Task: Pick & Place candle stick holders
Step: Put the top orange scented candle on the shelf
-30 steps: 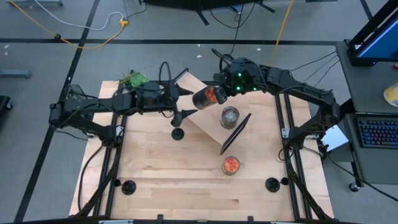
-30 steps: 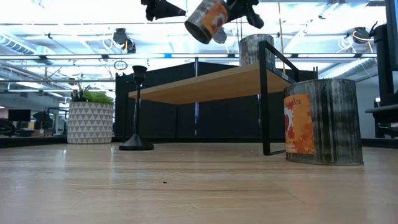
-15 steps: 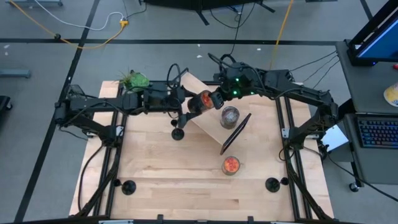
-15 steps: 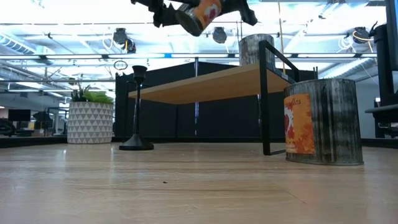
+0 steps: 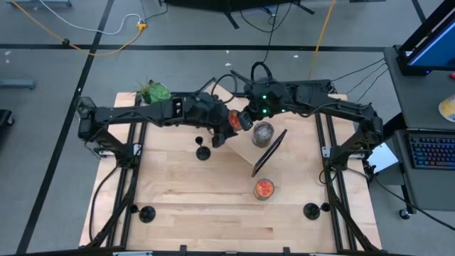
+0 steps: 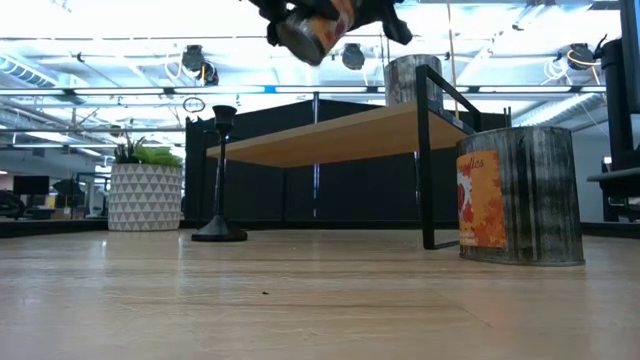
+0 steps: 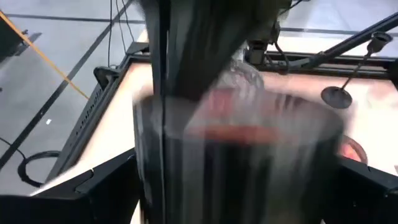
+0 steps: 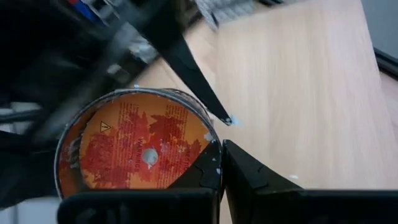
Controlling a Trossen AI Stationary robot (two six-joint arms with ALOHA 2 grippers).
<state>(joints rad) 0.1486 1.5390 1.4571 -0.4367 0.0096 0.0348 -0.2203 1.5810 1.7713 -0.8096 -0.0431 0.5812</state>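
Observation:
One black candle stick holder [image 5: 203, 151] stands on its round base on the table, left of the shelf [image 6: 222, 180]. Two more holders stand near the front edge [image 5: 147, 212] [image 5: 311, 210]. My right gripper [image 8: 221, 163] is shut on an orange-labelled candle tin [image 5: 234, 120], held high over the shelf's left end [image 6: 310, 28]. My left gripper [image 5: 223, 132] is open. Its fingers stand on either side of that tin [image 7: 242, 149]; no touch shows. My right gripper holds the tin by its rim [image 8: 211, 146], one finger [image 8: 198, 171] over the orange face inside the rim and the other [image 8: 255, 177] outside. It comes slanting down from the table's right. The tin is lifted clear and tilted, its orange face toward the right wrist.
A low wooden shelf [image 5: 229, 142] on a black frame stands at the table's middle, with a grey tin [image 5: 262, 133] on it. Another orange tin [image 5: 264, 188] sits on the table in front. A potted plant [image 5: 151, 90] is at the far left corner.
My left gripper has gone toward the table's right and tipped downward, and its open fingers now stand around the tin. My right gripper has carried the tin a little toward the table's left, still lifted and tilted.

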